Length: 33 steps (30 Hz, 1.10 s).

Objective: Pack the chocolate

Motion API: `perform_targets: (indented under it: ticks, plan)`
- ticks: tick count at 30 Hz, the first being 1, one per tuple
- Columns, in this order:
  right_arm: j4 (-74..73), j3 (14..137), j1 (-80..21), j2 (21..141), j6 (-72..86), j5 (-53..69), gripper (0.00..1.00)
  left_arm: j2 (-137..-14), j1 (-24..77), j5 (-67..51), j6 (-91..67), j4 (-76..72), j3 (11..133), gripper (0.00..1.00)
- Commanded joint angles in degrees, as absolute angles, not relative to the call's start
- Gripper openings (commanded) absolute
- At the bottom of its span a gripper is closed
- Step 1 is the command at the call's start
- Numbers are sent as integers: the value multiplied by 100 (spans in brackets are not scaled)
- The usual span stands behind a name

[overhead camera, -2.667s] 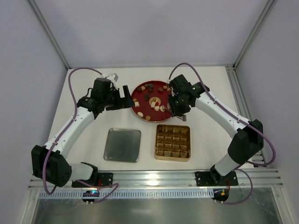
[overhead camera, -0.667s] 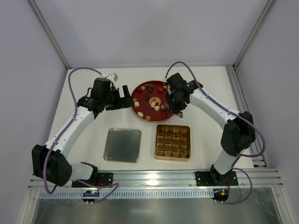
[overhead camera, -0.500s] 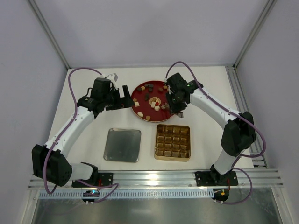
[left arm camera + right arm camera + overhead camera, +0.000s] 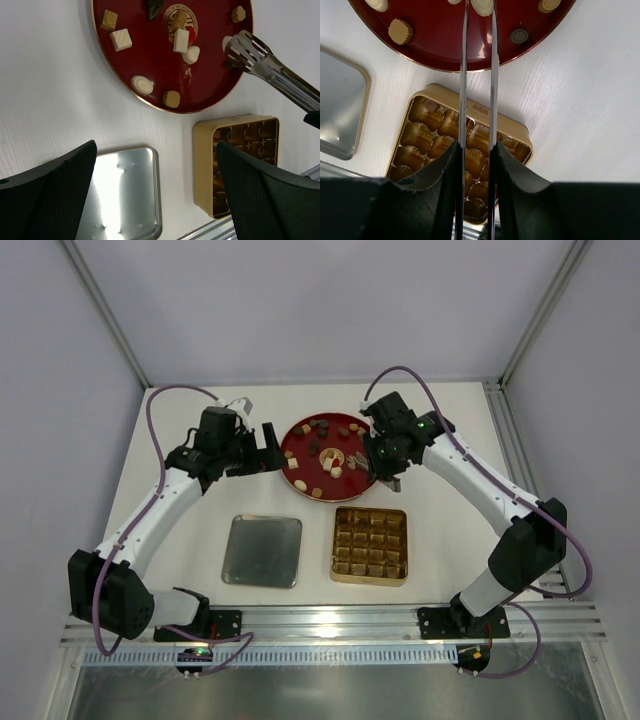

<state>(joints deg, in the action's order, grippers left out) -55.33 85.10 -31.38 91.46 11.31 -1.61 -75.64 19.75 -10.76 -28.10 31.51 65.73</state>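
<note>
Chocolate (image 4: 180, 40): loose on red plate (image 4: 150, 60); gridded tin (image 4: 369, 543) beside, cells unfilled.
Right end effector (image 4: 477, 165): clamped on tongs (image 4: 272, 75), tips over plate for pickup.
Left end effector (image 4: 262, 448): spread wide, empty, beside plate, out of way.

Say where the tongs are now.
Left wrist view: the tongs, held by the right claw, reach over the plate on its right side, beyond the tin.

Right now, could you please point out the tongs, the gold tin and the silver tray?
tongs (image 4: 254, 64), left wrist view, on the slotted head.
gold tin (image 4: 369, 581), top external view, on its near rim.
silver tray (image 4: 262, 551), top external view, on its flat middle.
</note>
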Motion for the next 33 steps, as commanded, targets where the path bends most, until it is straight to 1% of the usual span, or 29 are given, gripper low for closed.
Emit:
perform_targets:
  ticks: [1, 7, 8, 19, 23, 33]
  plan:
    - [-5607, 8622, -3129, 8728, 1222, -185, 31, -7559, 1934, -1204, -2813, 2962, 6601, 100]
    - [-5897, 8385, -3129, 8131, 1345, -70, 31, -7567, 1942, -1204, -2813, 2962, 6601, 100]
    - [-5915, 8333, -3138, 8043, 1362, 139, 31, -7576, 1942, -1204, -2830, 2962, 6601, 99]
    - [-6494, 7568, -3463, 6751, 1880, 26, 31, -7576, 1942, -1230, -2839, 2953, 6601, 100]
    - [-6635, 7278, -3743, 6496, 2143, -246, 31, -7576, 1942, -1239, -2839, 2953, 6601, 100]
    - [-6741, 6601, -3937, 5950, 2522, -334, 31, -7550, 1942, -1231, -2830, 2953, 6592, 100]
